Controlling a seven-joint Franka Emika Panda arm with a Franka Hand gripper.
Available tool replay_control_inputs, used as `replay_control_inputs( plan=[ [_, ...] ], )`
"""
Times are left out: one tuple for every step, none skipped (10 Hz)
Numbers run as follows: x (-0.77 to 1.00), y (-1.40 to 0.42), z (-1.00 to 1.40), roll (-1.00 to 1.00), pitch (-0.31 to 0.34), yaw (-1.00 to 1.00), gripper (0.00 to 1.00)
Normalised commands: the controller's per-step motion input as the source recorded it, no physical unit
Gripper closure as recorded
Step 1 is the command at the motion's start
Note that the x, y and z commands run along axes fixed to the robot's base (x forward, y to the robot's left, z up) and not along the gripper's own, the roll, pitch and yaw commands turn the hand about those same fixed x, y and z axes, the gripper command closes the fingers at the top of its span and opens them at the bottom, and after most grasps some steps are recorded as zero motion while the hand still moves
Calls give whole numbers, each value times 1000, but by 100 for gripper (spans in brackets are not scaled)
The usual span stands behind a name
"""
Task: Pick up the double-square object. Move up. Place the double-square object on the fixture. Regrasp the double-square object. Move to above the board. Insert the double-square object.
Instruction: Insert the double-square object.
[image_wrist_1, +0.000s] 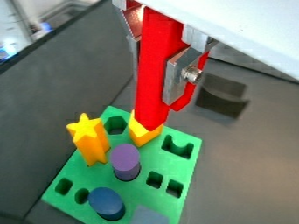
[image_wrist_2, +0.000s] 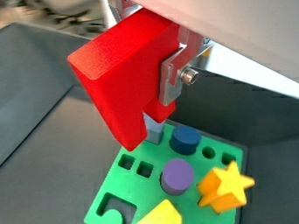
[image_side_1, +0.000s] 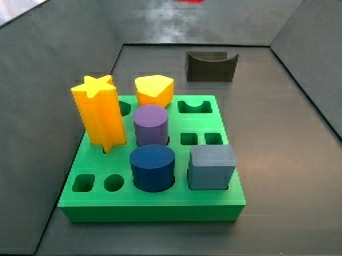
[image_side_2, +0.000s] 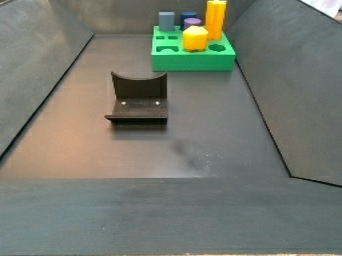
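The double-square object is a long red block, seen in both wrist views (image_wrist_1: 158, 70) (image_wrist_2: 122, 74). My gripper (image_wrist_1: 160, 86) (image_wrist_2: 147, 87) is shut on it, and a silver finger (image_wrist_1: 183, 79) (image_wrist_2: 173, 74) presses its side. The block hangs upright above the green board (image_wrist_1: 82, 179) (image_wrist_2: 117, 206), with its lower end off to the side of the yellow pentagon piece (image_wrist_1: 142, 131). The dark fixture (image_wrist_1: 222, 94) stands on the floor beyond the board and is empty in both side views (image_side_1: 211, 66) (image_side_2: 138, 100). The gripper is out of both side views, apart from a red sliver (image_side_1: 191, 2) at the frame edge.
On the board (image_side_1: 160, 205) (image_side_2: 174, 62) stand a yellow star (image_side_1: 94, 110), a yellow pentagon piece (image_side_1: 155, 90), a purple cylinder (image_side_1: 150, 125), a blue cylinder (image_side_1: 152, 168) and a grey cube (image_side_1: 211, 167). Several cut-outs are open. Dark sloping walls enclose the floor.
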Motion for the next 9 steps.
replay_control_inputs(
  plan=[
    [0,-77,-300,93,0,-991,100],
    [0,-54,-306,91,0,-1000,100],
    [0,-20,-329,100,0,-1000,100],
    [0,0,-357,109,0,-1000,100],
    [0,0,-354,107,0,-1000,100],
    [251,-109,-71,0,0,-774,100],
    [-31,0,0,-9,0,0,100],
    [37,-140,-574,-121,-91,-586,100],
    [0,-149,-597,-6,-110,-914,100]
  ],
)
